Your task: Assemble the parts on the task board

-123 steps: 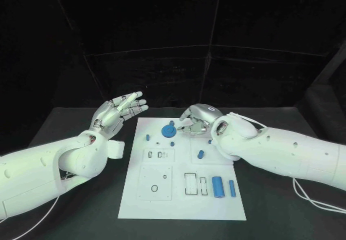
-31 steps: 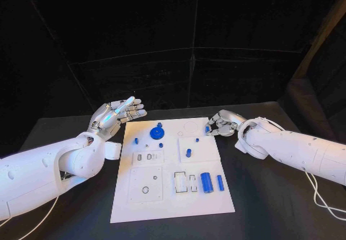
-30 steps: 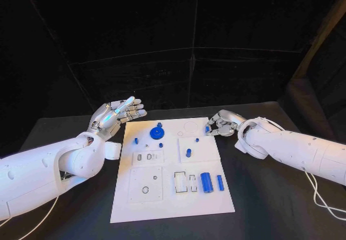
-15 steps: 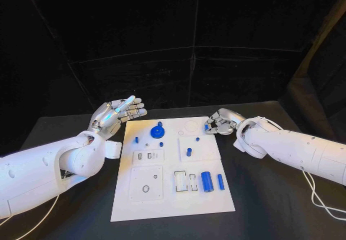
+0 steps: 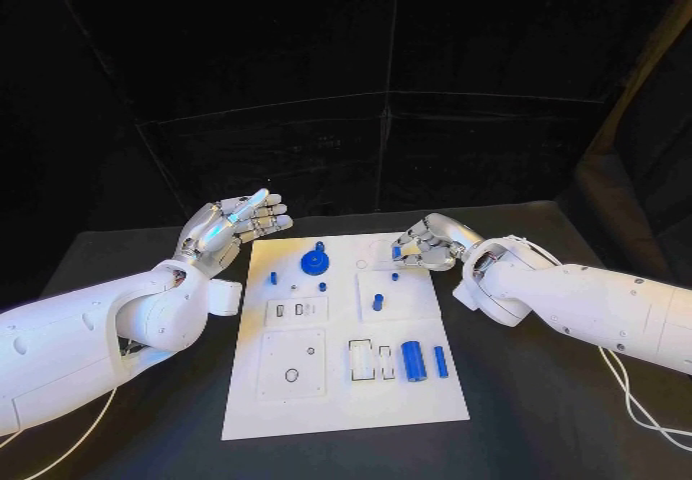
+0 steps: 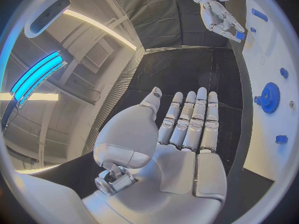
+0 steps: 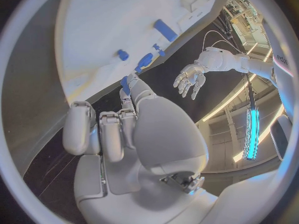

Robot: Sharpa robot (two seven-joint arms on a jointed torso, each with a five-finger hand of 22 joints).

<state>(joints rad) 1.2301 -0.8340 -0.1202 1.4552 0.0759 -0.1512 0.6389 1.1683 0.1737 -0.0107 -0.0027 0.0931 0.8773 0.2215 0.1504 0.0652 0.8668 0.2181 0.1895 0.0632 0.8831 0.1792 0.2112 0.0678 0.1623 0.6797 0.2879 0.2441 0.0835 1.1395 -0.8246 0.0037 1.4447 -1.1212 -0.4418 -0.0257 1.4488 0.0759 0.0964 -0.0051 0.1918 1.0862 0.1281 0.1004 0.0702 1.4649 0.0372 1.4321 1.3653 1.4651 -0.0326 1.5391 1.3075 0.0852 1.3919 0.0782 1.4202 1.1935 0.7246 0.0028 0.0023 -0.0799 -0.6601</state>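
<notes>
Both arms are over the table, the left hand empty and the right hand pinching.

The left arm comes in from the left side, and its left hand (image 5: 231,225) is raised above the table, at the left of the far part of the board, with the palm open and the fingers (image 6: 194,119) straight and close together, holding nothing. The right arm reaches in from the right side with the wrist bent, and the right hand (image 5: 426,243) is low at the far right part of the board, fingers curled in, with a small blue part (image 7: 125,84) pinched at the fingertips.
</notes>
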